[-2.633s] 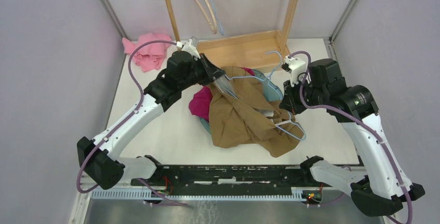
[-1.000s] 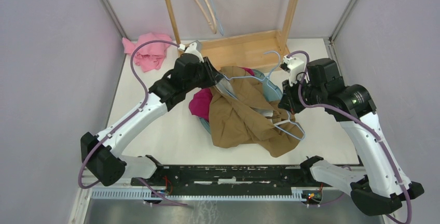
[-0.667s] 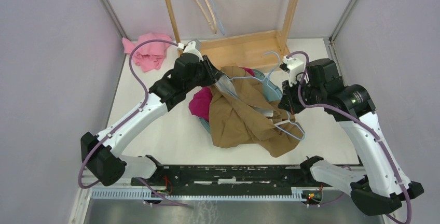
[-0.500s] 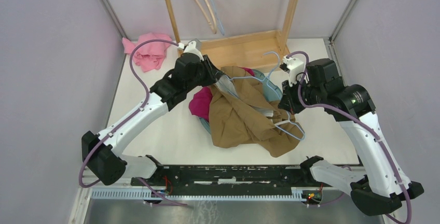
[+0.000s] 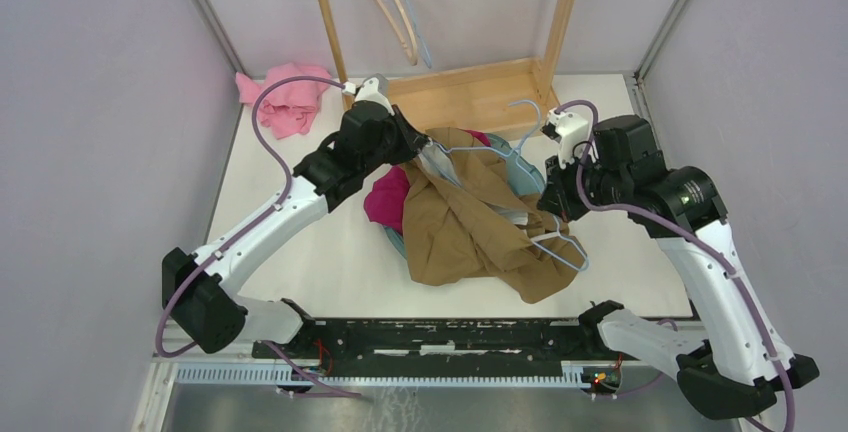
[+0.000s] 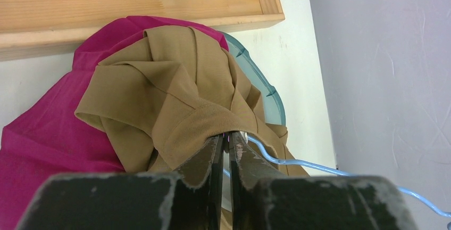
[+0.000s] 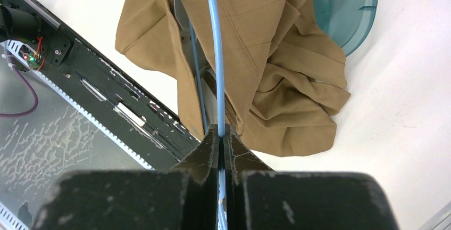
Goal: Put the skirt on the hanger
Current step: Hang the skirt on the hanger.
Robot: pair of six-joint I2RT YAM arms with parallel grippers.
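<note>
The white desk (image 5: 300,252) carries everything. Between the two end effectors the tan soft-cloth skirt (image 5: 470,222) lies crumpled, partly over a magenta cloth (image 5: 385,197) and a translucent teal plastic tray (image 7: 345,11). The light-blue wire hanger (image 7: 215,54) runs straight ahead of the right end effector (image 7: 220,134), which is clenched on its wire. That wire runs bare above the skirt just beyond the fingertips. The left end effector (image 6: 224,147) is clamped on a ribbed waistband edge of the skirt, with the hanger wire just beside its tips. The skirt looks light and limp, likely to slide and bunch, so the thicker waistband seems the sound place to hold. The hanger looks thin, springy and probably slick.
</note>
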